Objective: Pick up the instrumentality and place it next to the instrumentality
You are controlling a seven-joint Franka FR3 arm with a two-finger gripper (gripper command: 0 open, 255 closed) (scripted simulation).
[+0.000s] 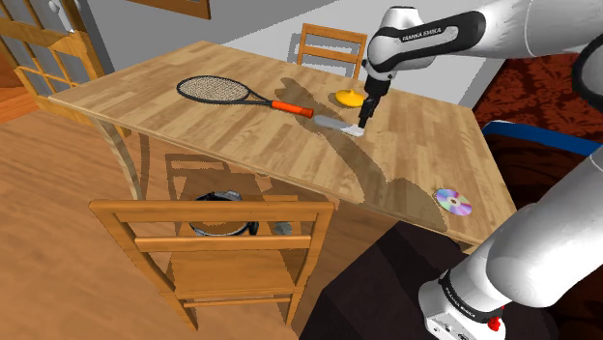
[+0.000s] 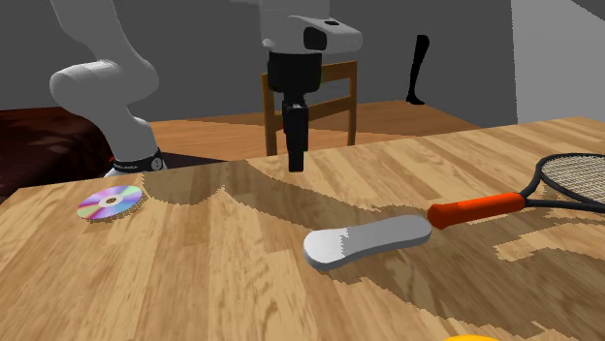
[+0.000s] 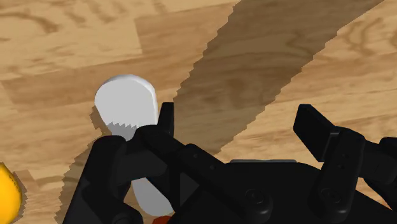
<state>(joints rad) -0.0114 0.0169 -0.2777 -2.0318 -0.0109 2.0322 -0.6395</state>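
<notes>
A pale grey flat paddle-shaped tool [image 1: 340,127] [image 2: 368,240] [image 3: 127,105] lies on the wooden table [image 1: 174,116], its end close to the red handle [image 2: 475,206] of a black tennis racket [image 1: 213,90] [image 2: 572,179]. My black gripper [image 1: 365,118] [image 2: 296,160] [image 3: 238,124] hangs low over the table, pointing down, just beside the grey tool and not touching it. Its fingers stand apart with bare tabletop between them. In the wrist view the tool lies outside one finger [image 3: 167,121].
An orange-yellow rounded object [image 1: 349,97] [image 3: 7,194] rests behind the tool. A shiny disc [image 1: 452,201] [image 2: 110,202] lies near the table's corner by the stand. One wooden chair [image 1: 222,241] stands at the near side, another [image 1: 330,43] at the far side.
</notes>
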